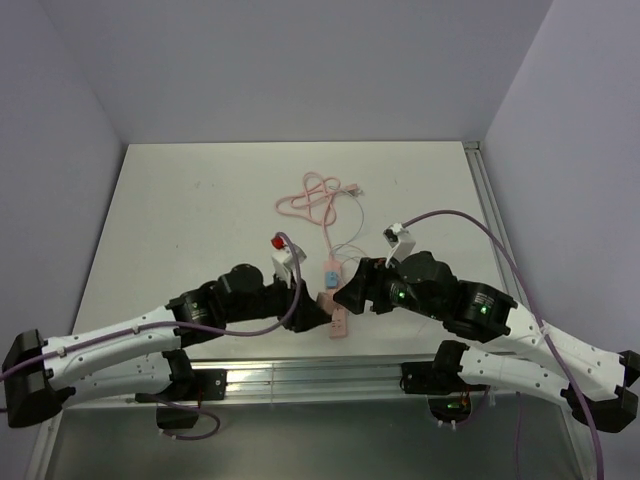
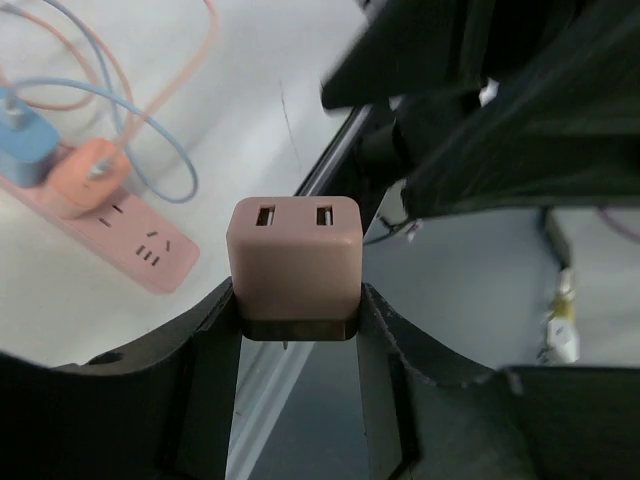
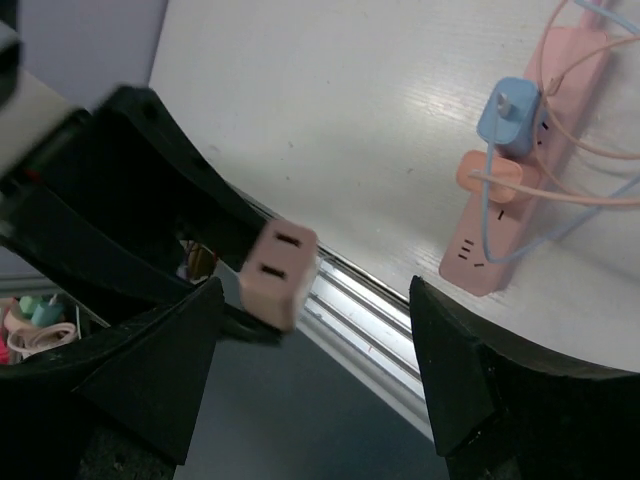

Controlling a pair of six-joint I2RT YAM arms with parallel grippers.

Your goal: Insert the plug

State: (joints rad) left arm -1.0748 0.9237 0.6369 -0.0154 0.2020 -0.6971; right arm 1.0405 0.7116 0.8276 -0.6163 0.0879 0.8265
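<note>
Clamping the pink plug [image 2: 293,250], the left gripper [image 2: 298,325] should bring it square over the power strip [image 2: 150,250]'s free socket. The right gripper [image 3: 315,293] gapes wide, holding nothing.

The pink plug [image 2: 294,255] is a soft, dusty pink, with two small dark slots on its face. The left end effector [image 2: 298,292] and the right end effector [image 3: 312,300] are both black. The power strip [image 2: 130,240] is pink too, with tiny dark marks. On it sit a blue plug [image 2: 25,140] and an orange plug [image 2: 88,172]. One cord [image 2: 207,35] is orange-pink. The bench [image 1: 200,220] is white. The arms [image 1: 110,350] are white and black, with purple cables [image 1: 452,212].
</note>
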